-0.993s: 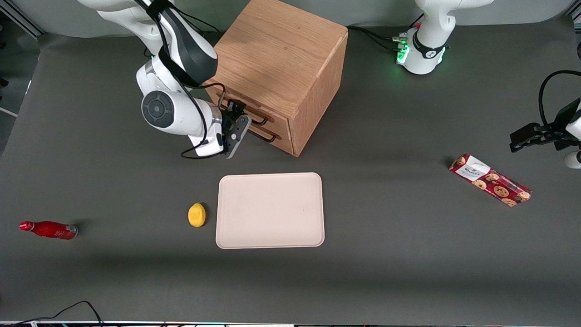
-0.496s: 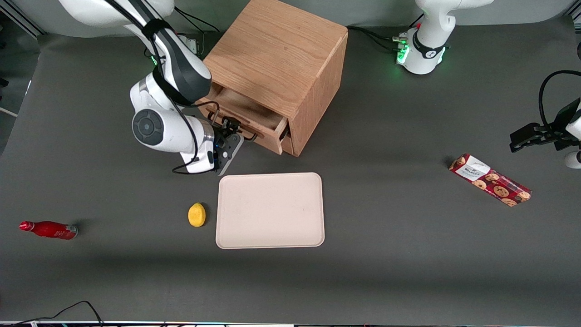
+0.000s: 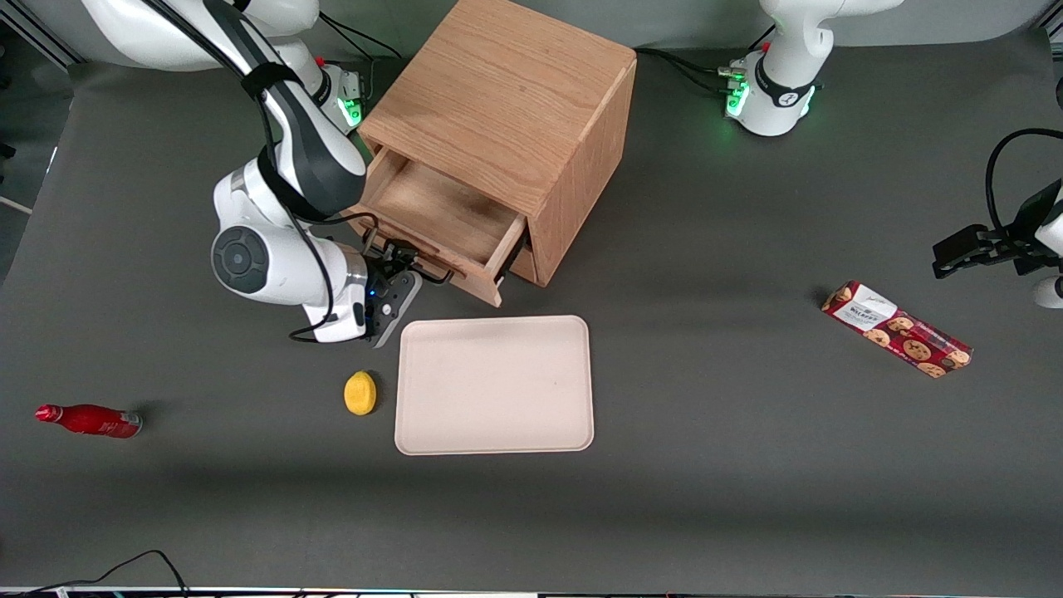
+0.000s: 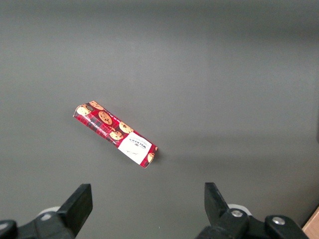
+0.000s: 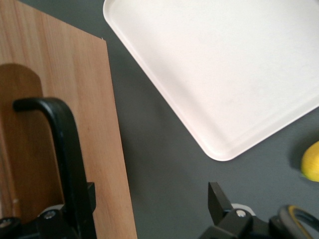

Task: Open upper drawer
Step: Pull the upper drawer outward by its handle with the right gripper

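Note:
The oak cabinet [image 3: 507,91] stands on the grey table with its upper drawer [image 3: 440,212] pulled well out, so the empty wooden box shows. A thin black bar handle [image 3: 432,271] runs along the light wood front [image 5: 99,124]. My right gripper [image 3: 400,259] is at that handle, just above the tray's edge. In the right wrist view the gripper [image 5: 149,201] is open. One finger [image 5: 85,199] sits against the black handle [image 5: 65,144] and the other finger [image 5: 219,199] hangs apart over the table. The lower drawer is mostly hidden under the upper one.
A beige tray [image 3: 494,384] lies nearer the front camera than the cabinet, close under the drawer front. A yellow lemon [image 3: 360,392] lies beside it. A red bottle [image 3: 87,419] lies toward the working arm's end. A cookie packet [image 3: 897,329] lies toward the parked arm's end.
The upper drawer went from shut to far out of the cabinet. My gripper moved with the handle toward the front camera and the tray.

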Action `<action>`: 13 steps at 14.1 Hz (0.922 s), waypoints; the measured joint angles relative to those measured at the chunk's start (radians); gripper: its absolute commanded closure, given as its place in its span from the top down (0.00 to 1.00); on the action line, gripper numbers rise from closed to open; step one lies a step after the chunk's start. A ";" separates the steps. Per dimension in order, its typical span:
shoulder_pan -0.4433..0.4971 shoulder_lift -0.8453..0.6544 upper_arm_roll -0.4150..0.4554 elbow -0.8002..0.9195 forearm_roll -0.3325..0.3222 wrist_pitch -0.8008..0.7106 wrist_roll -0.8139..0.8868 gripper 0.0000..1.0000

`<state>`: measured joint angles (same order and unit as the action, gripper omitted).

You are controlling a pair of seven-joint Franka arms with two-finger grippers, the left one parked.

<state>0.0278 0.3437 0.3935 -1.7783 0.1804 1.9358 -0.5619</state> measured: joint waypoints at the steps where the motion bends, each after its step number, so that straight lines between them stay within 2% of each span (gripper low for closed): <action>1: -0.001 0.000 -0.007 0.005 -0.001 -0.001 -0.009 1.00; 5: -0.003 0.018 -0.038 0.047 -0.006 -0.016 -0.034 1.00; 9: -0.005 0.090 -0.055 0.139 -0.053 -0.026 -0.036 1.00; 13: -0.011 0.155 -0.088 0.267 -0.084 -0.097 -0.082 1.00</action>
<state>0.0167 0.4991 0.3052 -1.5115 0.0967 1.8385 -0.6436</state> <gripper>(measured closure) 0.000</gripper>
